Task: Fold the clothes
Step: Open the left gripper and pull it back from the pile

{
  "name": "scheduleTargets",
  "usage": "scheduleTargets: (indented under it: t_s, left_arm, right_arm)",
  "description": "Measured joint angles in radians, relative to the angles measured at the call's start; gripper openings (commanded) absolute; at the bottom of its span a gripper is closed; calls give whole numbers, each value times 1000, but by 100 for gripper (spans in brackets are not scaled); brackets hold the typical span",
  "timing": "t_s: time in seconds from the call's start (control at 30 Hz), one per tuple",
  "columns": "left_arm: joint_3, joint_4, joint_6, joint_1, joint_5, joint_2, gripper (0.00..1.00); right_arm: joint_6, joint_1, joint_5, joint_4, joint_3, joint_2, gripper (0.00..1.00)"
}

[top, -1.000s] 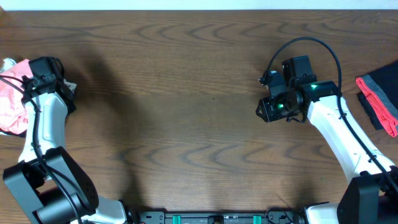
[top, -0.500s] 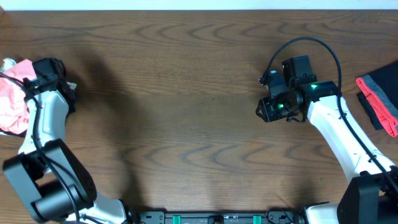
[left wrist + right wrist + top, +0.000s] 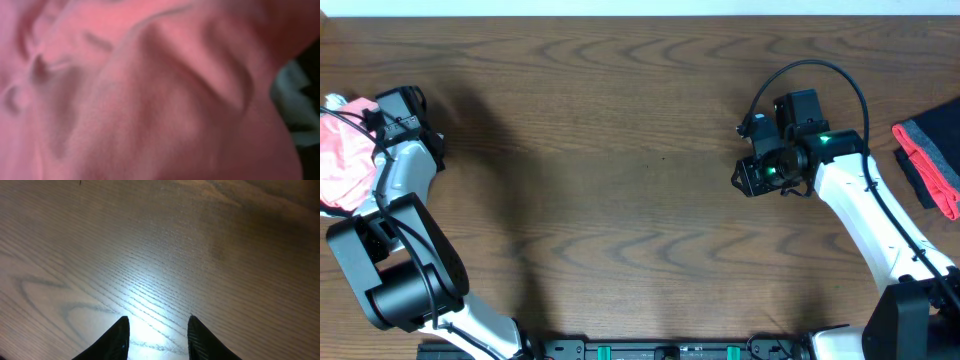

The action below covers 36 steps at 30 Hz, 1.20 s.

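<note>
The clothes (image 3: 342, 150) lie as a crumpled salmon-pink heap at the table's far left edge. No lettering shows. My left gripper (image 3: 372, 118) is pushed into the top of that heap. Pink fabric (image 3: 150, 90) fills the left wrist view and hides both fingers, and the cloth bunches up against the gripper as it shifts, so it appears shut on the fabric. My right gripper (image 3: 157, 317) hovers low over bare wood at the right of the table (image 3: 752, 178). Its two black fingertips (image 3: 120, 330) stand apart with nothing between them.
A dark grey garment with a red one on it (image 3: 928, 165) lies at the right edge of the brown wooden table (image 3: 620, 180). A small white item (image 3: 332, 101) peeks out by the pink heap. Something pale shows past the fabric (image 3: 295, 107).
My left gripper has shifted slightly toward the far edge and turned, and the top of the pink heap has bunched with it. The right arm has not moved.
</note>
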Motion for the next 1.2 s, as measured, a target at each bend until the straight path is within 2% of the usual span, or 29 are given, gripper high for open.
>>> scheduleTargets:
  t_s: [0.27,0.33,0.4,0.5,0.67,0.8,1.0,1.2]
  left_arm:
    - [0,42,7,0,113,0,29]
    - [0,36,11,0,127,0,37]
    - [0,30,12,0,153,0,38]
    - [0,23,12,0,249,0,43]
    - [0,21,14,-7,445,0,44]
    - [0,19,19,-32,520,-7,45]
    - [-2,40,48,-58,555,-161,45]
    - [0,82,55,9,527,-329,44]
  right_arm:
    - [0,0,0,6,0,0,37]
    - [0,0,0,6,0,0,37]
    - [0,0,0,8,0,0,37]
    - [0,0,0,10,0,0,37]
    - [0,0,0,10,0,0,37]
    - [0,0,0,6,0,0,37]
    - [0,0,0,8,0,0,37]
    - [0,0,0,8,0,0,37]
